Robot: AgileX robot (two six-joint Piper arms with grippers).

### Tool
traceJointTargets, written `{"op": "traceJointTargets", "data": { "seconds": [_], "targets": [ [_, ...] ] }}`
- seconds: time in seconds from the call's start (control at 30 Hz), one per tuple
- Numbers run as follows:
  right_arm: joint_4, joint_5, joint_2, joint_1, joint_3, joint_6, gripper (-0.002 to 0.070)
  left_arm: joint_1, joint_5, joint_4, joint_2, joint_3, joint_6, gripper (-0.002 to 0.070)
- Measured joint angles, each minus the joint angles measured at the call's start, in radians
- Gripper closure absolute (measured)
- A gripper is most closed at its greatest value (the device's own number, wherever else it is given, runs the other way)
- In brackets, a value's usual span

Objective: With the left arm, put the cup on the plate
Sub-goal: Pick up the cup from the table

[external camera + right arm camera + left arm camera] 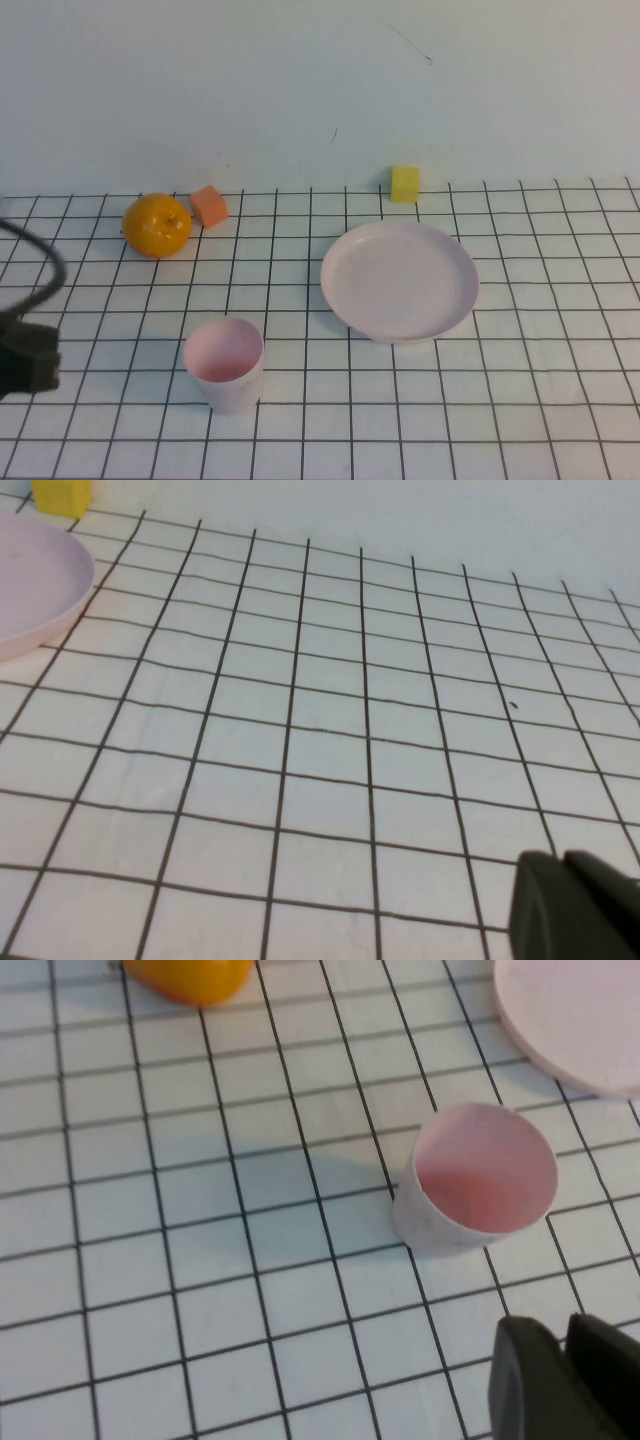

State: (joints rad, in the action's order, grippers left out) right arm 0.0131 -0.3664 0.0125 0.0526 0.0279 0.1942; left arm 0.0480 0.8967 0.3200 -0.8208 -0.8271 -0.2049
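The left gripper (25,357) is raised well above the near left edge of the gridded table (520,400), a curved black cable (45,262) arching over it. In the left wrist view its two dark fingers (530,1385) lie side by side with only a thin slit between them, so the jaws are closed and hold nothing. The cup (225,365) stands upright below and ahead of those fingertips, not touching, its open mouth up and nothing inside. Beyond the cup, farther from the jaws, lies the plate (400,282), bare. An orange (157,225) rests well apart from the jaws, with an orange block (209,206) just beside it and a yellow block (405,184) behind the plate. The right gripper (580,905) hovers over bare grid squares, well away from the plate; its jaws are closed and hold nothing.
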Motion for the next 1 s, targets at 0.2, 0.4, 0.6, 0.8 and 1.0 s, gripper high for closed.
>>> {"op": "traceJointTargets", "data": {
  "seconds": [0.2,0.4,0.6,0.8,1.0],
  "targets": [
    [0.0,0.0,0.0,0.0,0.0,0.0,0.0678,0.0,0.025,0.094,-0.291,-0.112,-0.023,0.023],
    [0.0,0.0,0.0,0.0,0.0,0.0,0.0678,0.0,0.012,0.207,-0.496,-0.179,-0.145,0.0006],
    [0.0,0.0,0.0,0.0,0.0,0.0,0.0678,0.058,-0.023,0.202,-0.676,-0.245,-0.17,0.002],
    [0.0,0.0,0.0,0.0,0.0,0.0,0.0678,0.139,-0.094,0.066,-0.83,-0.308,-0.168,0.0025],
    [0.0,0.0,0.0,0.0,0.0,0.0,0.0678,0.152,-0.096,0.044,-0.965,-0.326,-0.166,0.0134]
  ]
}}
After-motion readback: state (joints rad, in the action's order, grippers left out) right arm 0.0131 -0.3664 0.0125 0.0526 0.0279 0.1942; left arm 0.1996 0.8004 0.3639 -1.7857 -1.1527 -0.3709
